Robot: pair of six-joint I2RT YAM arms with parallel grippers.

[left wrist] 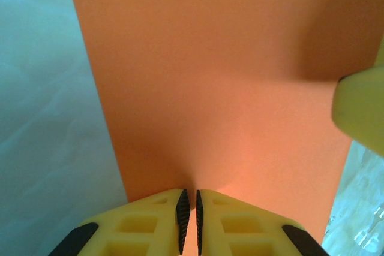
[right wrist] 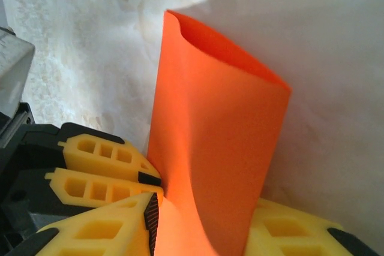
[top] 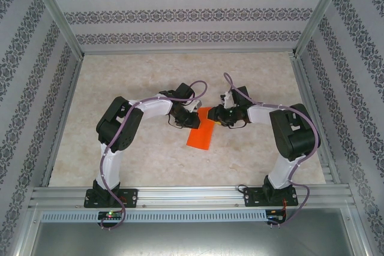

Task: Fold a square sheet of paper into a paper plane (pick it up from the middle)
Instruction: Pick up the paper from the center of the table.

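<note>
Your left pincer (left wrist: 189,202) is slightly open over the square sheet of paper (left wrist: 210,76), with its pads parted wider than the thin orange-red stock. Your right pincer (right wrist: 207,211) straddles the sheet where it bends over on itself. One pad touches the paper, but from the wrist view I cannot tell whether those jaws truly clamp it. Both meet at the middle of the tabletop (top: 120,76), the left just left of that middle and the right just right of it. The sheet runs from there toward the tabletop's near edge as a narrow doubled strip.

The bend looks like a soft roll, open at its far end, not a crease. To halve it well, I judge you should close the left pincer as the anchor and bring the free edges flush. Then flatten the roll against the tabletop from the pinched end outward, so the crease does not skew.

No brand, label or writing is readable: the paper is plain, and the walls (top: 180,13) carry ornament only.
</note>
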